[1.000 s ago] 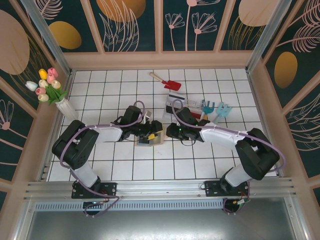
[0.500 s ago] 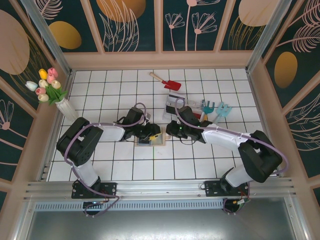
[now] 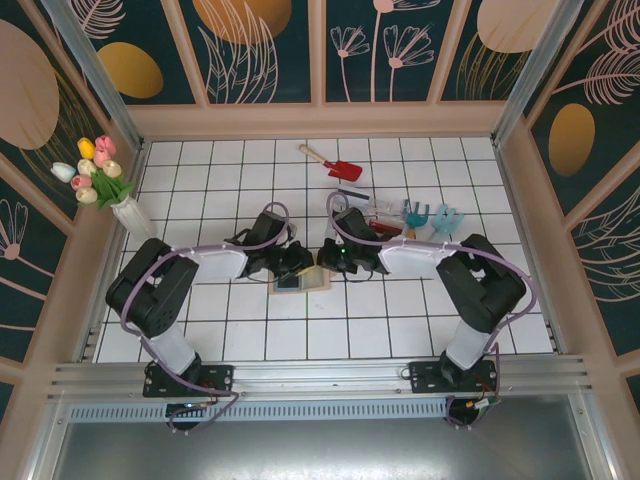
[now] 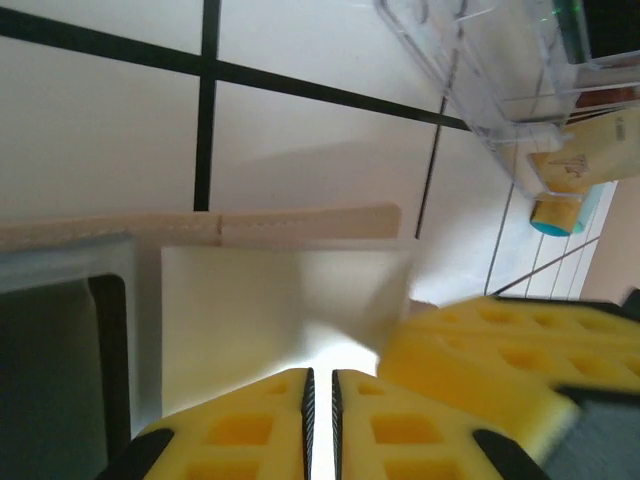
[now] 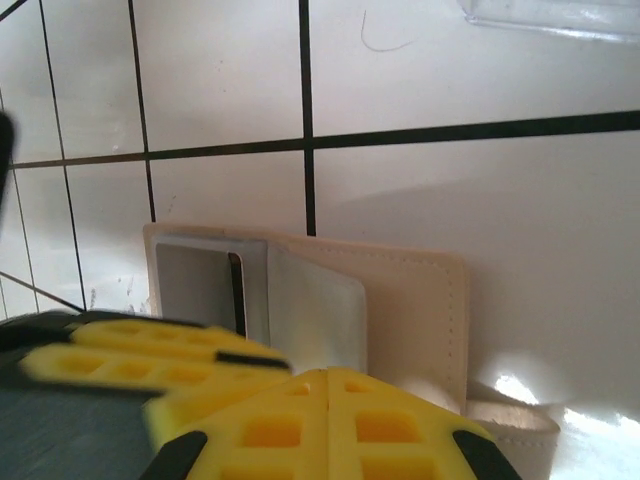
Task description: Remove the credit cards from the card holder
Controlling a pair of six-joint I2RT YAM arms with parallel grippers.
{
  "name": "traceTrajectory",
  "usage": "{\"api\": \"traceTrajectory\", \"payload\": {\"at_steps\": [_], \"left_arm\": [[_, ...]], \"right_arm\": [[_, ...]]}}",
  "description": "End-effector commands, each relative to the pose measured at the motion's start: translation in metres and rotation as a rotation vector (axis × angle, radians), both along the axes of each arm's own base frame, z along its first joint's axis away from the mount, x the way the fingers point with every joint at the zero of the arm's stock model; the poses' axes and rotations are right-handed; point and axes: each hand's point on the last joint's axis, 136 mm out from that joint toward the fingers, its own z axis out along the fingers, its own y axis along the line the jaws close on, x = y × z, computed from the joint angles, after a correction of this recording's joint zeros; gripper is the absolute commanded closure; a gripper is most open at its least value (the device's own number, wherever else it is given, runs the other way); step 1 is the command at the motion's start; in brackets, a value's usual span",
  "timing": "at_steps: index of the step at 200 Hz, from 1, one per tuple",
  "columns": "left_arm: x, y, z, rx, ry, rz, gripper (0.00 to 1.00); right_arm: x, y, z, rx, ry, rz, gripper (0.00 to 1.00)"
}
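The left gripper (image 3: 296,263) sits over the left half of the small tan book-style card holder (image 3: 305,281). The holder lies open on the white tiled table (image 3: 250,330), near the middle, between the two wrists. In the left wrist view the yellow pads (image 4: 250,430) are nearly closed, with a narrow gap between them. A pale flap (image 4: 290,300) of the holder creases up into that slit, so the grip looks to be closing on the flap rather than on a card.

In the blue-grey pocketed inside, a dark strip (image 5: 236,290) at a pocket mouth may be the edge of one of the credit cards. No card can be made out for certain.

The right gripper (image 3: 328,258) is just beside the left one, at the holder's right half. Its pads (image 5: 390,430) are pressed fully together at the holder's edge, and whether any material is caught between them cannot be told.

The step in hand looks like securing the holder before a card is drawn. It would go best with one arm only pinning the flap flat. The other should reopen, take an exposed card edge and pull along the line of the pocket, low and slowly, so the light holder does not lift or fold shut. The two heads are almost touching, so only one should move at a time. Cards are best laid on bare tile, short of the clear plastic tray (image 3: 365,200) to the far right.
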Motion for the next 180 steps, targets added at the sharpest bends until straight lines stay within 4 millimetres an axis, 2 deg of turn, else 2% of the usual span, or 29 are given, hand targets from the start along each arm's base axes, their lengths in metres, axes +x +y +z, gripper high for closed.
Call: {"api": "traceTrajectory", "payload": {"at_steps": [1, 28, 44, 73, 110, 125, 139, 180], "left_arm": [[0.002, -0.004, 0.039, -0.042, -0.083, -0.021, 0.8], [0.001, 0.027, 0.036, 0.023, -0.091, 0.038, 0.76], [0.002, 0.05, 0.032, 0.041, -0.084, 0.097, 0.74], [-0.001, 0.077, 0.021, 0.086, -0.079, 0.143, 0.72], [-0.002, 0.103, -0.005, 0.252, -0.056, 0.179, 0.78], [-0.004, 0.103, -0.012, 0.252, -0.046, 0.172, 0.8], [-0.006, 0.096, -0.014, 0.212, -0.039, 0.163, 0.81], [-0.004, 0.094, -0.018, 0.211, -0.033, 0.158, 0.85]], "right_arm": [[-0.001, 0.005, -0.006, -0.006, 0.025, 0.016, 0.96], [-0.003, 0.004, -0.015, -0.033, 0.053, 0.02, 0.96], [-0.003, 0.007, -0.012, -0.04, 0.042, 0.038, 0.95], [-0.007, 0.034, 0.003, -0.029, -0.011, 0.116, 0.94], [-0.01, 0.053, -0.006, -0.009, 0.026, 0.143, 0.92], [-0.01, 0.057, -0.008, -0.008, 0.035, 0.147, 0.91], [-0.009, 0.057, -0.011, -0.015, 0.042, 0.145, 0.9], [-0.008, 0.055, -0.018, -0.032, 0.062, 0.141, 0.9]]}}
